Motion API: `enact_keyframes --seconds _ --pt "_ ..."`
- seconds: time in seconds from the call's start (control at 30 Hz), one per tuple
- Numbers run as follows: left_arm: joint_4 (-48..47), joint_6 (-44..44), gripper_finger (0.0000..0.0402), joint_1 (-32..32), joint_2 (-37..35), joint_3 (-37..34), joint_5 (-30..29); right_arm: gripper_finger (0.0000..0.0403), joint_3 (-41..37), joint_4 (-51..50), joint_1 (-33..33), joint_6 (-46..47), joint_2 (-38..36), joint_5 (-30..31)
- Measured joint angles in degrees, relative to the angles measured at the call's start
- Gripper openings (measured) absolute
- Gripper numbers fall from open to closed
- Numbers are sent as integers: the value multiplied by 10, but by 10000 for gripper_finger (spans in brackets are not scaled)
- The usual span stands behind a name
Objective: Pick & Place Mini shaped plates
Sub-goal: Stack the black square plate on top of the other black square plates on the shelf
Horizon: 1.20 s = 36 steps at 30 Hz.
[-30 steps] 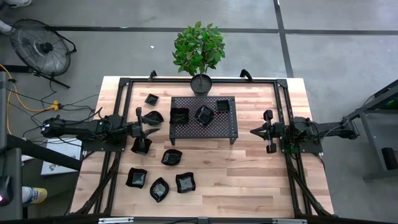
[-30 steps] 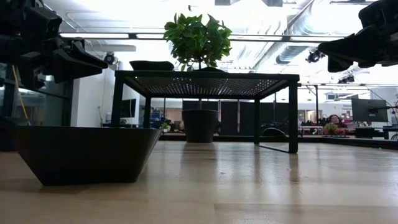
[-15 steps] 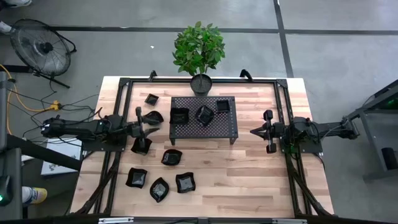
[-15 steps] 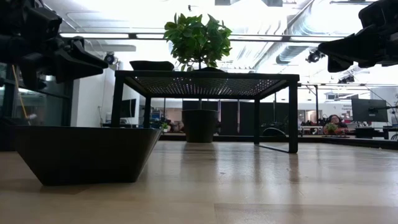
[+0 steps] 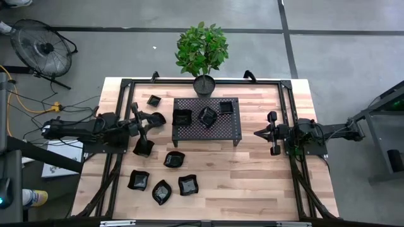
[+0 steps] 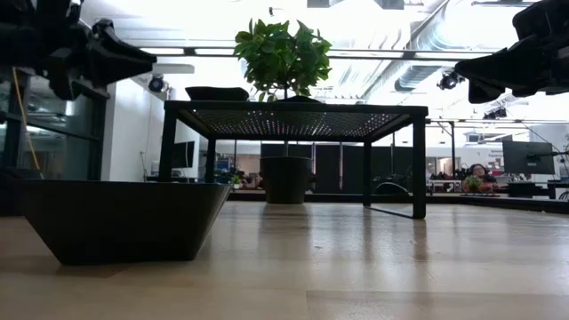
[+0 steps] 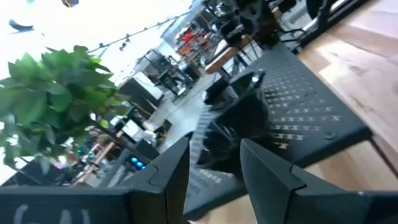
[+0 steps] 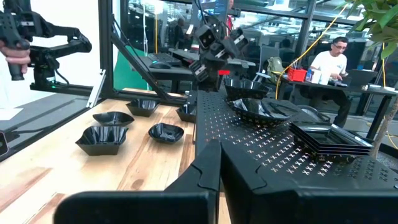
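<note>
Wooden tabletop with rack toward its far edge: our left pincer, jaws parted and empty, hovers left of it above loose plates; we should descend squarely over one rim, while the right pincer waits shut.

Ten mini shaped plates show: three on the one perforated rack, seven on the one wooden table. One potted plant, two grippers.

glossy black mini shaped plates, perforated matt metal rack, pale smooth wooden table.
</note>
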Motion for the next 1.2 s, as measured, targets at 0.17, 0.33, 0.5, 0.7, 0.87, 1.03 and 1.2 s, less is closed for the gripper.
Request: enact_keyframes --seconds 0.17,0.33,0.5,0.7,0.87,1.03,1.2 --pt "-47 14 140 0 28 46 -1 7 0 0 0 0 0 0" --pt "-97 14 140 0 59 111 4 8 0 0 0 0 0 0" --pt "-161 7 140 8 99 177 2 8 0 0 0 0 0 0" --pt "-229 -27 140 97 133 235 79 5 0 0 0 0 0 0" --pt "-333 -141 140 191 183 294 149 4 0 0 0 0 0 0" --pt "-394 -170 140 279 255 347 225 4 0 0 0 0 0 0" --pt "-425 -197 140 346 333 388 290 3 0 0 0 0 0 0"
